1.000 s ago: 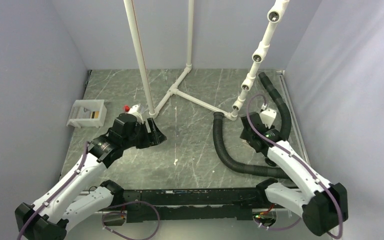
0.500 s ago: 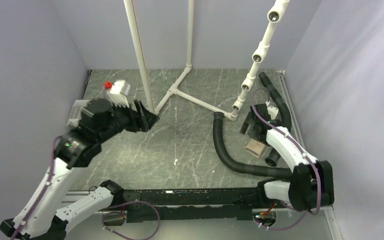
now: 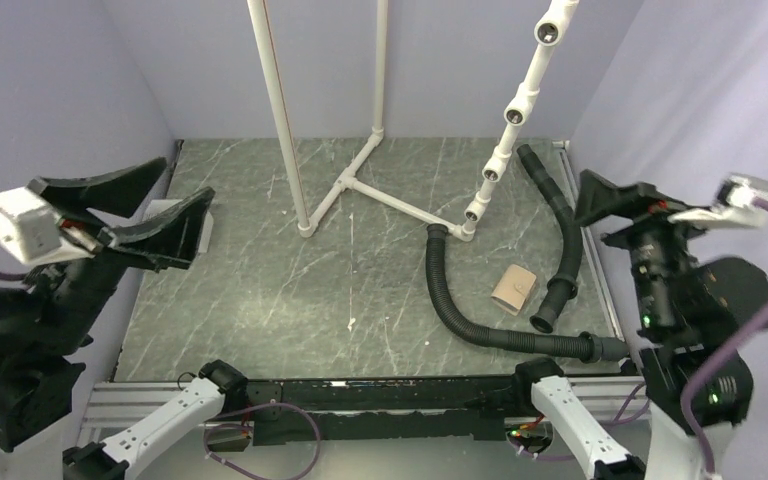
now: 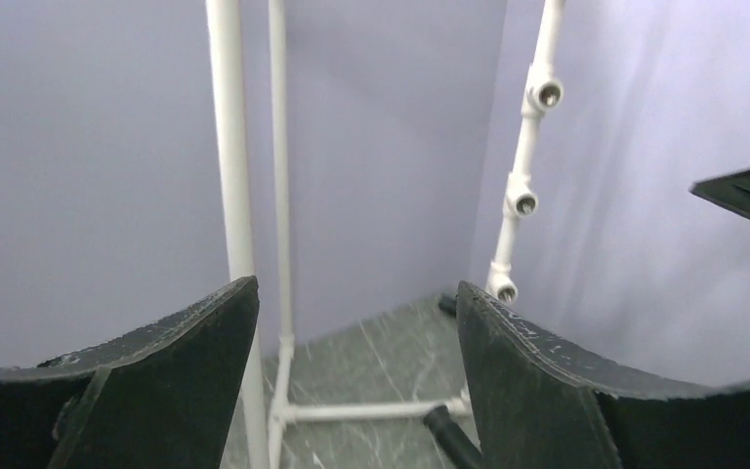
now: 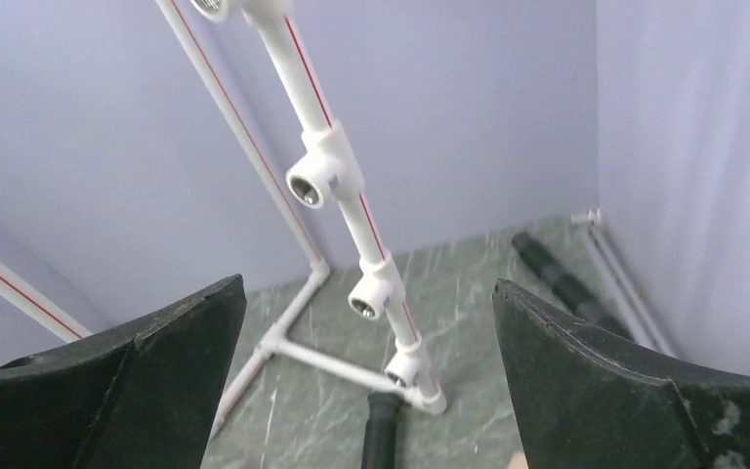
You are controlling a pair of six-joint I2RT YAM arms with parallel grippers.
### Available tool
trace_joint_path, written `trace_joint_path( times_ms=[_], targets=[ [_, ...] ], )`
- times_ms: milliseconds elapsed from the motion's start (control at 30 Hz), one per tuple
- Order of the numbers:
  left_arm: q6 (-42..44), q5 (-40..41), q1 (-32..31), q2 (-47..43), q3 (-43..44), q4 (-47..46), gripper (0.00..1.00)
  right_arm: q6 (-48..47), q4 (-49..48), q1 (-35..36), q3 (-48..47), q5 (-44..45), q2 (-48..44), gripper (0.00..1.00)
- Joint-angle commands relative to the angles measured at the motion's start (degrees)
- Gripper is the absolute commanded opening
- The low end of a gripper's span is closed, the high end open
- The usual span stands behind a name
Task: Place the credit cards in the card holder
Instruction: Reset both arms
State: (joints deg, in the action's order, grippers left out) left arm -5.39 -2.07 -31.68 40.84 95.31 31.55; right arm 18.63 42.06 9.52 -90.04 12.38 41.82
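The tan card holder (image 3: pixel 513 288) lies on the table at the right, between two black hoses, with nothing touching it. A tan sliver of it shows at the bottom edge of the right wrist view (image 5: pixel 518 461). No credit cards show; the place where the tray stands is mostly covered by my left gripper. My left gripper (image 3: pixel 188 178) is raised high at the far left, jaws wide open and empty (image 4: pixel 356 288). My right gripper (image 3: pixel 590 200) is raised high at the far right, also wide open and empty (image 5: pixel 368 288).
A white tray (image 3: pixel 160 207) peeks out behind the left fingers. A white pipe frame (image 3: pixel 360 185) with tall uprights stands at the back middle. A curved black hose (image 3: pixel 447 295) and a second hose (image 3: pixel 563 235) lie on the right. Purple walls close in on three sides.
Both arms have risen from the table toward the camera and swung outward. The right gripper has come off the card holder, which now lies uncovered on the table.
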Motion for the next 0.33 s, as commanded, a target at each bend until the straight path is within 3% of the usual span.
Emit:
trace_joint_path(
  times_ms=[0, 167, 300],
  targets=[
    [4.18, 2.77, 0.13, -2.38, -2.72, -10.57, 0.79, -6.39, -4.15, 0.05, -0.85, 0.2, -4.26, 1.0],
    [3.58, 5.25, 0.13, -4.13, -3.43, -12.78, 0.8, -6.1, -16.28, -0.06, 6.36, 0.99, -14.97, 1.0],
    [2.59, 5.85, 0.13, -3.96, -3.31, -11.75, 0.8, -5.88, -14.35, -0.1, 5.34, 0.91, -13.75, 1.0]
  ],
)
